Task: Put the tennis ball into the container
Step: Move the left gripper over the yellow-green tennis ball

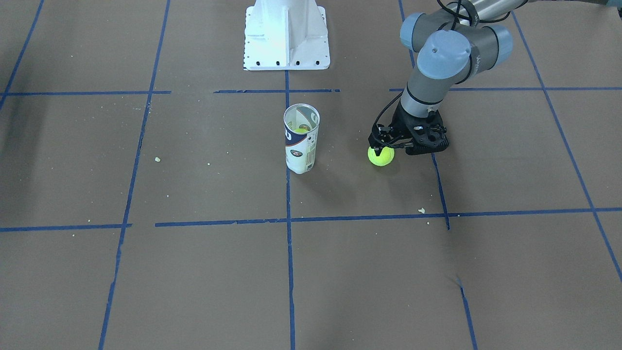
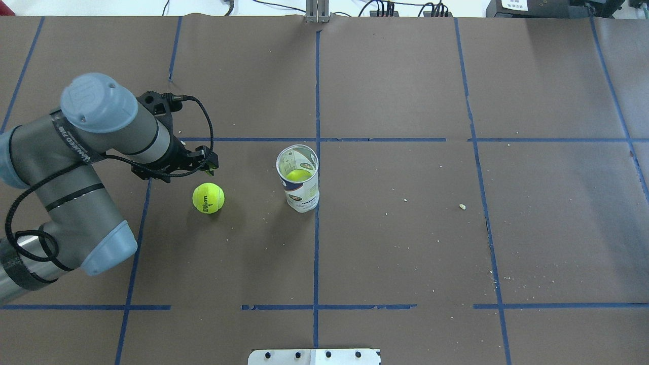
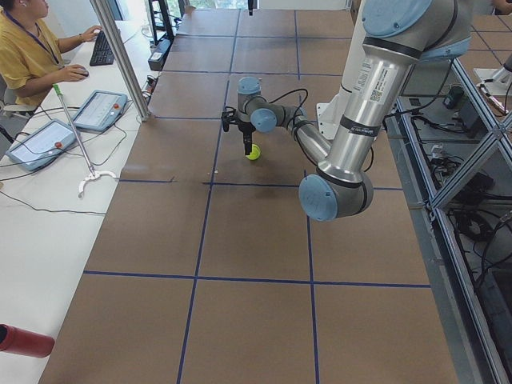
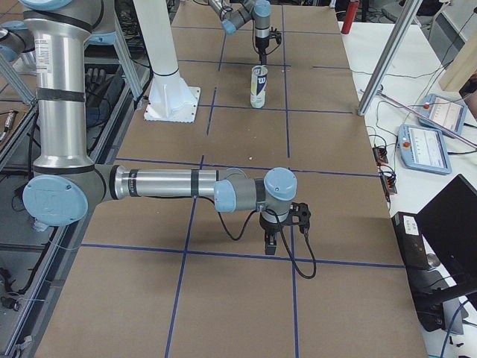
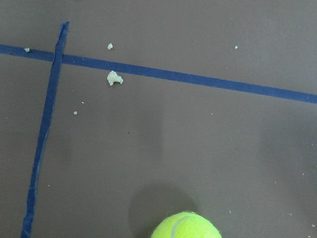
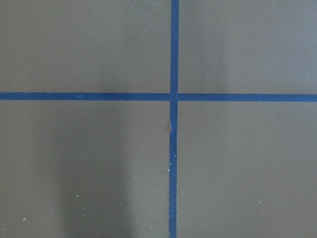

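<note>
A fuzzy yellow-green tennis ball (image 2: pixel 208 197) lies on the brown table, left of the container (image 2: pixel 298 178). The container is a tall white tube with a navy band and stands upright on a blue tape line. Another yellow-green ball (image 2: pixel 299 175) rests inside it. My left gripper (image 1: pixel 380 146) hangs just above the loose ball (image 1: pixel 381 156), fingers pointing down and apparently open, holding nothing. The left wrist view catches only the ball's top (image 5: pixel 186 226) at its bottom edge. My right gripper (image 4: pixel 270 242) hovers over bare table far from both; I cannot tell whether it is open or shut.
The white pedestal base (image 1: pixel 286 36) stands behind the container on the robot's side. Blue tape lines (image 1: pixel 288 219) divide the brown table, and small crumbs (image 1: pixel 421 210) are scattered on it. An operator (image 3: pixel 24 48) sits at a side desk with tablets.
</note>
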Controlling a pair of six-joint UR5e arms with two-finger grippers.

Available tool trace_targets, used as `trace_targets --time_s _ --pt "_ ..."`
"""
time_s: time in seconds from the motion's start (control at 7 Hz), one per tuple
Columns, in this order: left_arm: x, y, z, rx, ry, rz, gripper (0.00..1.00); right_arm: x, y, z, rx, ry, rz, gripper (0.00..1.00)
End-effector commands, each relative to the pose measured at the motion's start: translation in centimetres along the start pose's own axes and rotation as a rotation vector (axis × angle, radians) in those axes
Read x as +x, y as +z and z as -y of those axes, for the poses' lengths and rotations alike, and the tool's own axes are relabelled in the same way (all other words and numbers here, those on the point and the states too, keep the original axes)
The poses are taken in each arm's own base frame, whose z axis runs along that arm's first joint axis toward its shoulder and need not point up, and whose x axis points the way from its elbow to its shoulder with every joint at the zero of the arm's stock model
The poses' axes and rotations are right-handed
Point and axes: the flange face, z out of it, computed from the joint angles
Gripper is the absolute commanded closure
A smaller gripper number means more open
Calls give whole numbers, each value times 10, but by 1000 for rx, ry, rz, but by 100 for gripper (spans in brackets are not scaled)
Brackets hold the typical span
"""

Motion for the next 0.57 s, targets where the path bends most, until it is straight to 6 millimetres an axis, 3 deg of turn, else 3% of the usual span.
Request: trace_targets --time_s 0.0,0.43 --pt "10 21 -8 -16 -11 23 0 0 0 0 1 -1 0 0" --pt "18 33 -12 -32 1 30 0 0 0 0 1 -1 0 0"
